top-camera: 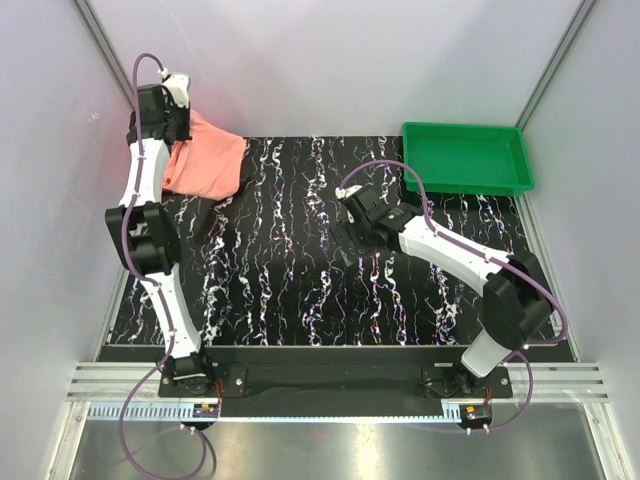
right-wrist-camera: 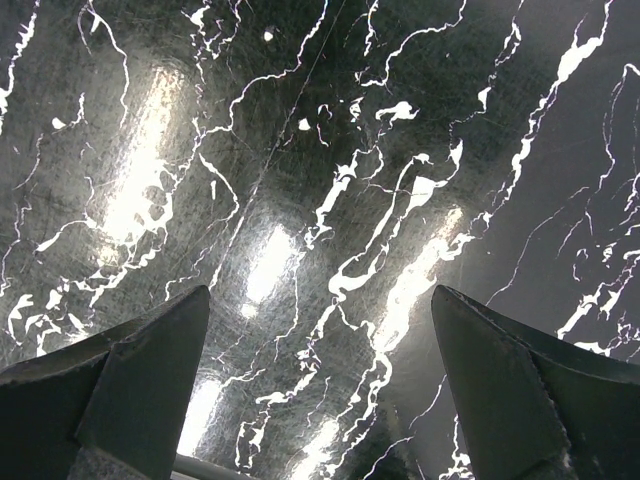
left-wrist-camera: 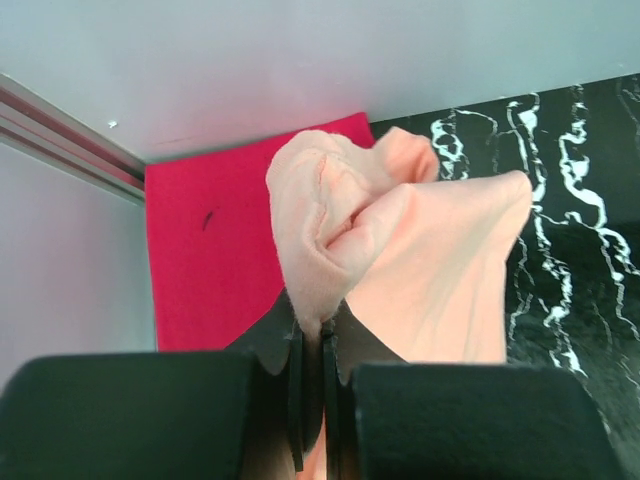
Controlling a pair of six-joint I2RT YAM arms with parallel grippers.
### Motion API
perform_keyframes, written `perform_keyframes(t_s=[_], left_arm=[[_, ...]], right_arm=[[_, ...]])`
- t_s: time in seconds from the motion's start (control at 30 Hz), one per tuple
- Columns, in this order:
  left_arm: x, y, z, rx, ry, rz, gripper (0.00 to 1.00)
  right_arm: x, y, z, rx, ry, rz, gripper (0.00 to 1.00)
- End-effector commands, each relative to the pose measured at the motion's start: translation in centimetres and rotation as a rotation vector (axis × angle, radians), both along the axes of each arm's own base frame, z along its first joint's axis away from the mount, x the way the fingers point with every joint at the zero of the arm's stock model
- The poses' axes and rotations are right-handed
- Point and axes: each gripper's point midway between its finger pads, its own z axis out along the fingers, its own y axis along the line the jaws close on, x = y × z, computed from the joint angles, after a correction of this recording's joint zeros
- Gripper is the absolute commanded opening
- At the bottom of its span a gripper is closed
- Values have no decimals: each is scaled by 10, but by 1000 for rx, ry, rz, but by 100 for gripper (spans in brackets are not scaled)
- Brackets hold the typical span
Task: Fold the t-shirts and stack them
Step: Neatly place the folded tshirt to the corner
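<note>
A peach t-shirt [top-camera: 208, 160] hangs over the far left corner of the black marbled mat [top-camera: 300, 290]. My left gripper [top-camera: 165, 130] is shut on a raised fold of it. In the left wrist view the jaws [left-wrist-camera: 320, 335] are closed on the peach cloth [left-wrist-camera: 420, 250], with a red t-shirt [left-wrist-camera: 210, 260] lying flat beneath it against the wall. My right gripper [top-camera: 347, 238] hovers over the middle of the mat, open and empty. The right wrist view shows its fingers [right-wrist-camera: 150, 370] wide apart over bare mat [right-wrist-camera: 320, 200].
A green tray [top-camera: 466, 157] stands at the far right corner, with nothing in it. White enclosure walls close in the back and both sides; the left arm is right against the left wall.
</note>
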Motion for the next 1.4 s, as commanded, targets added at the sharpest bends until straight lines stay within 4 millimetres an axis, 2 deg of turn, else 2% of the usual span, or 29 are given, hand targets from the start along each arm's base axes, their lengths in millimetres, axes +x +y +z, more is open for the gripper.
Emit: perform_keyframes(t_s=[0.0,0.07,0.1,0.2,0.23,0.47,0.73,0.8,1.0,1.37], left_arm=[[23,14,48,39,-172,-8,0],[28,21,53,42,-192,6,0],[32,28,47,38,-190,20,0],[39,34,48,40,-213,34,0],[43,38,40,31,-209,48,0],[59,56,27,16,-245,105,0],[74,92,14,-64,-337,305,0],[78,100,18,-92,-386,363,0],[87,111,19,-126,-443,421,0],[90,131,-10,-202,-467,560,0]], right_arm=[[10,5,11,20,-8,-17,100],[11,5,9,15,-2,-18,100],[11,6,8,17,2,-18,100],[11,7,4,13,14,-15,100],[12,7,3,11,17,-18,100],[12,3,-3,0,37,-26,100],[10,1,-12,2,66,-33,100],[9,1,-13,3,72,-32,100],[8,-4,-13,-1,74,-42,100],[6,-7,-18,-9,87,-41,100]])
